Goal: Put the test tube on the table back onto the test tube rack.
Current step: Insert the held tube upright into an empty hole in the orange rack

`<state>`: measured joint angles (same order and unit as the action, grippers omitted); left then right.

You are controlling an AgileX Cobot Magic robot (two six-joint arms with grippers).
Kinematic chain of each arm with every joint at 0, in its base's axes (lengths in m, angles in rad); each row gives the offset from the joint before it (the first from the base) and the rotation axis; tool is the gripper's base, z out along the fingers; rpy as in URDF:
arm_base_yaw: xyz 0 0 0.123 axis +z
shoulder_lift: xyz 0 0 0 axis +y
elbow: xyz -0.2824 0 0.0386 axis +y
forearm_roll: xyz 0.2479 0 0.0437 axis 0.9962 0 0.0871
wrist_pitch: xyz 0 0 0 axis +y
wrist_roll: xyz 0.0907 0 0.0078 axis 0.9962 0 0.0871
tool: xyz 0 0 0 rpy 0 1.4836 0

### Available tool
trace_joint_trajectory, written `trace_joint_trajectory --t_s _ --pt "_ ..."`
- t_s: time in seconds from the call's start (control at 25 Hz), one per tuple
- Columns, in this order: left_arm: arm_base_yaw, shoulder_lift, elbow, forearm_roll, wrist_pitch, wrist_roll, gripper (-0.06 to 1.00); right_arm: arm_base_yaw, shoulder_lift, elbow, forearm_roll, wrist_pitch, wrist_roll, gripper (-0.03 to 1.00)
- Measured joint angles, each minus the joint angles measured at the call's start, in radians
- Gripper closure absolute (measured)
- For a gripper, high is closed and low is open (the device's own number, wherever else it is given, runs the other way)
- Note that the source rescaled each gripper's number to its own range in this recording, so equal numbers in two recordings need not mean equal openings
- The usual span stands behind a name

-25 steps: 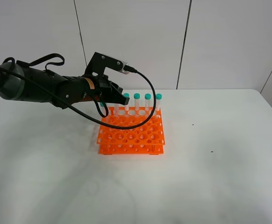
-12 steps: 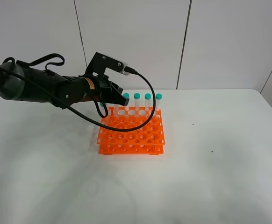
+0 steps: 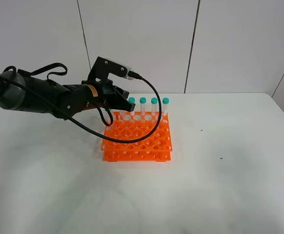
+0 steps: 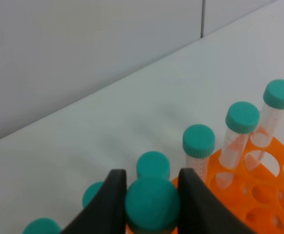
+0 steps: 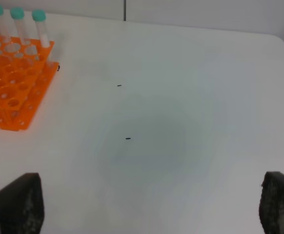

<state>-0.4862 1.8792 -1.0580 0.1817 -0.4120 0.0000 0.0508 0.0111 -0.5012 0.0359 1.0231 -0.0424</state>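
While the left end effector clamps the tube by its cap at the rack's rear left corner, the right end effector hangs open right of the rack. The white table shows two dark specks there; a pale panelled wall stands behind.
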Motion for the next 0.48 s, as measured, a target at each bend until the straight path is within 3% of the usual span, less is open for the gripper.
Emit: trace_joint_trajectory --t_s 0.48 --pt "0.000 0.020 0.002 -0.003 0.002 0.000 0.94 0.000 0.000 0.000 0.000 0.000 0.000 -0.01"
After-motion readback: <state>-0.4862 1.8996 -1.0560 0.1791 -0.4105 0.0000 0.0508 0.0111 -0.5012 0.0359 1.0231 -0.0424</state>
